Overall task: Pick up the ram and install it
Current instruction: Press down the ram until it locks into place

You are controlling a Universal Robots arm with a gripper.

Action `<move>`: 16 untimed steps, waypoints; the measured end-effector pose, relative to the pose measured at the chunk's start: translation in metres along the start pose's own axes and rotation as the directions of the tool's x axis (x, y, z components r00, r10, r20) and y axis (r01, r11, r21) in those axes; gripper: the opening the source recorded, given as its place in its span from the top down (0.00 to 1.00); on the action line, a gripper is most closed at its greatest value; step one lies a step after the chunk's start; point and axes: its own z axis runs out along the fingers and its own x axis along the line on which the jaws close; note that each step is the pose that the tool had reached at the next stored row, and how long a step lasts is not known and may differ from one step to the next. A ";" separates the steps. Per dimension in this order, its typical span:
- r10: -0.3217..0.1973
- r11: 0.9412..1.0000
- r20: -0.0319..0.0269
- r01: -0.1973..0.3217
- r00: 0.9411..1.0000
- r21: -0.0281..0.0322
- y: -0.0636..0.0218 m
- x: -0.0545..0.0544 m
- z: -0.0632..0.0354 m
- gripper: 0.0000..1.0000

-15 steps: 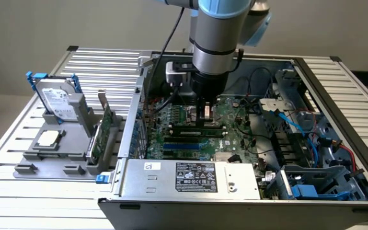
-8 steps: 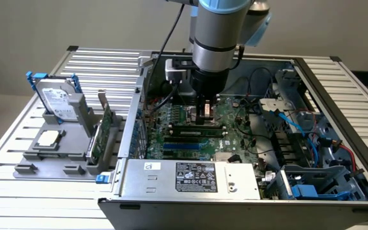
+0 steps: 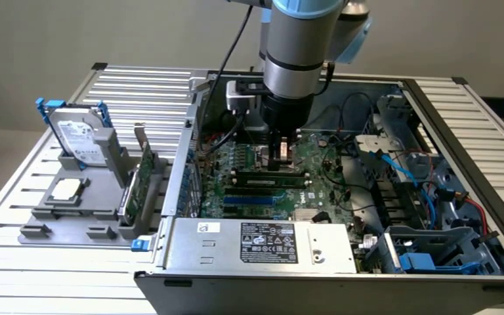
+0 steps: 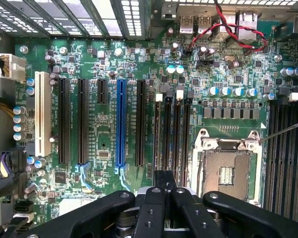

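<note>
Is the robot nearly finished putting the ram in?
Nearly, it seems. Done: the ram stands in a motherboard slot, not on the grey holder. In hand: nothing is held; the shut gripper sits right above the ram, perhaps pressing it. Left: I cannot tell whether it is clicked fully in.

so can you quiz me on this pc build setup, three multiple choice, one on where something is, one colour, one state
1. Where is the hard drive?
A. on the floor
B. upright on the grey stand, at the exterior view's left
C. hanging from a cable

2. What colour is the long slot between the black slots?
A. blue
B. red
C. yellow

3. How are the gripper fingers?
A. spread wide
B. one missing
C. shut

Answers: B, the drive stands in the stand's holder; A, that slot is bright blue in the wrist view; C, the fingers meet with no gap.
</note>
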 end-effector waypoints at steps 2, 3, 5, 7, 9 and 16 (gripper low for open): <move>0.000 1.000 0.000 0.000 1.000 0.000 0.0000 0.000 0.0000 0.89; 0.000 1.000 0.000 0.000 1.000 0.000 0.0000 0.000 0.0000 0.89; 0.000 1.000 0.000 0.000 1.000 -0.001 0.0000 0.000 0.0000 0.89; 0.000 1.000 0.002 0.000 1.000 -0.001 -0.0002 0.001 0.0000 0.89; 0.009 1.000 0.002 -0.009 1.000 0.000 -0.0002 0.003 -0.0001 0.89; 0.085 0.996 0.004 -0.085 0.996 0.000 -0.0002 0.003 -0.0001 0.89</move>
